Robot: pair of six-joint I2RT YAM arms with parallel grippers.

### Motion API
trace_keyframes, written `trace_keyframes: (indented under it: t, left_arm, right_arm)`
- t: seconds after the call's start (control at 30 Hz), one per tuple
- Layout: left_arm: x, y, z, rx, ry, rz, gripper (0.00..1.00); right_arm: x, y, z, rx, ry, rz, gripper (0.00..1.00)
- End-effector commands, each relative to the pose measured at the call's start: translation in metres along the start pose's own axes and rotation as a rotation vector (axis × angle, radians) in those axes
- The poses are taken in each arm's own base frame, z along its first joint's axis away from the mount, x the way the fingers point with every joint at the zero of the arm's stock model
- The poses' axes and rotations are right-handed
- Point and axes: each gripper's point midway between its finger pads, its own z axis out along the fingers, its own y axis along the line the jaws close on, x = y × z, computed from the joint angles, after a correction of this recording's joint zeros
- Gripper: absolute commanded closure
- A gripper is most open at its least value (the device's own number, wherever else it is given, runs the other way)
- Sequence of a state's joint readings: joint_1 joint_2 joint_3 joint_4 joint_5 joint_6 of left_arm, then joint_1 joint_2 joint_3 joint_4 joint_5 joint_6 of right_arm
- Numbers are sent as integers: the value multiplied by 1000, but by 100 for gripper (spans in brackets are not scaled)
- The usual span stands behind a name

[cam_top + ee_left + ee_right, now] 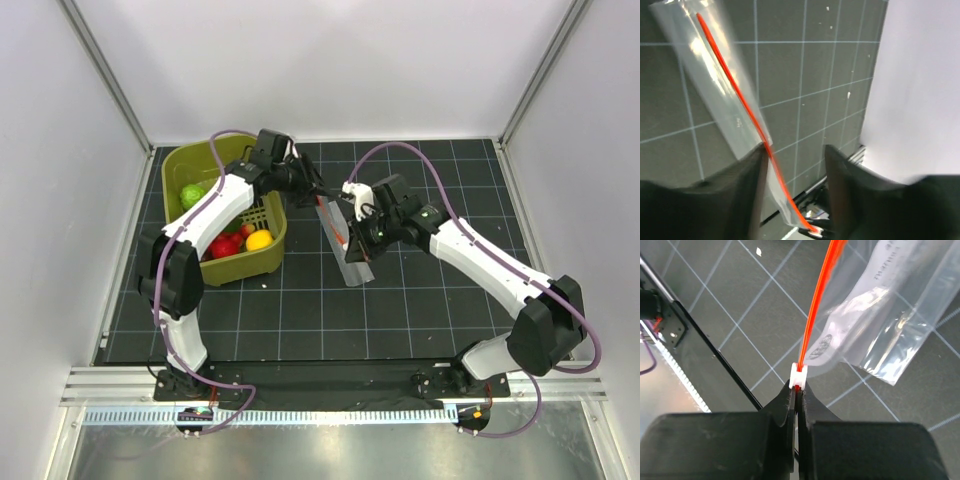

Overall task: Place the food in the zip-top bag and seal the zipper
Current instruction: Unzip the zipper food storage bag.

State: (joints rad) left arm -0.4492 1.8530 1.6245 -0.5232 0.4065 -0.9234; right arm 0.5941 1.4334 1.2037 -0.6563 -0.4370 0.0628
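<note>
The zip-top bag (pixel 352 264) is held up edge-on over the black grid mat, clear and with nothing inside that I can see. Its red-orange zipper (pixel 816 310) runs down to a white slider (pixel 798 375). My right gripper (pixel 798 390) is shut on the zipper edge just under that slider. My left gripper (pixel 794 175) stands open, with the zipper (pixel 735 90) passing between its fingers and lying against the left finger (pixel 747 195). The food, a green piece (pixel 190 193), red pieces (pixel 224 246) and a yellow ball (pixel 259 240), lies in the basket.
The olive-green slotted basket (pixel 262 262) stands at the back left, under my left arm. White walls enclose the mat on three sides, and a metal rail (pixel 330 385) runs along the near edge by the arm bases.
</note>
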Motion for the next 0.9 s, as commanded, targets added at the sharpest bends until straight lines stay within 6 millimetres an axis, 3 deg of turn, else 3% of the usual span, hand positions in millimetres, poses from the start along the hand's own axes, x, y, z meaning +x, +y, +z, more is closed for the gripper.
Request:
trace_keyframes:
  t: [0.0, 0.17, 0.2, 0.27, 0.3, 0.47, 0.6, 0.77, 0.87]
  left_arm:
    - [-11, -36, -22, 117, -24, 134, 45]
    - [0, -61, -46, 245, -8, 348, 22]
    - [1, -63, -49, 261, -11, 372, 15]
    - [4, -62, -54, 263, -14, 393, 10]
    - [3, -60, -55, 246, -19, 383, 7]
    - [2, -54, -57, 139, -6, 139, 8]
    - [19, -59, -54, 131, 64, -90, 11]
    - [39, -70, -49, 93, 192, -320, 18]
    - [44, -78, -50, 50, 199, -369, 20]
  right_arm:
    - [-10, 3, -19, 38, -34, -49, 99]
    - [-7, 7, -27, 25, 14, -88, 99]
    - [-5, 8, -30, 22, 28, -82, 99]
    - [-11, 9, -34, 33, 13, -69, 99]
    - [-16, -4, -36, 124, -7, -24, 99]
    - [-24, -38, -50, 346, -95, -33, 99]
    - [-55, -44, -56, 385, -285, -91, 99]
    - [-68, -56, -48, 433, -311, -117, 99]
    - [-77, -56, -46, 445, -335, -160, 99]
